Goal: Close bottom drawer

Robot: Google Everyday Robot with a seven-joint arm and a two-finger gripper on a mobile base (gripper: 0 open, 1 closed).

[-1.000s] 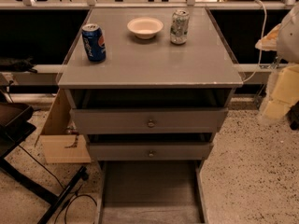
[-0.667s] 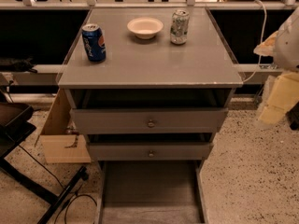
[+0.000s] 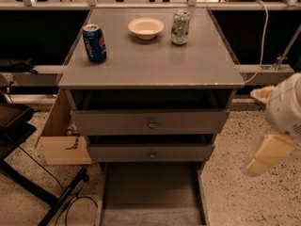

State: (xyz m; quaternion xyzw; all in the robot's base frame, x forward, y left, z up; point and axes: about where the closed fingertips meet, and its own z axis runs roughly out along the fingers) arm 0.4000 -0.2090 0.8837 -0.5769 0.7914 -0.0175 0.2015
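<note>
Since the earlier frame the gripper (image 3: 269, 153) has come lower and a little to the left, and it now hangs at the right edge of the view, beside the cabinet (image 3: 150, 67) and well apart from it. It is open, and I see nothing in its hold. The bottom drawer (image 3: 150, 187) is pulled far out toward the camera. Its long grey box lies open under the middle drawer (image 3: 150, 153), and its front is cut off by the lower edge of the view. The danger, I think, is the approach from the side. A push on the drawer's right wall instead of its front could twist it and jam it. The arm could also catch the middle drawer or the top drawer (image 3: 150, 122), which both stand a little out. A hard push may shake the cabinet and tip the blue can (image 3: 94, 42) or the silver can (image 3: 180, 27) near the bowl (image 3: 146, 28).
</note>
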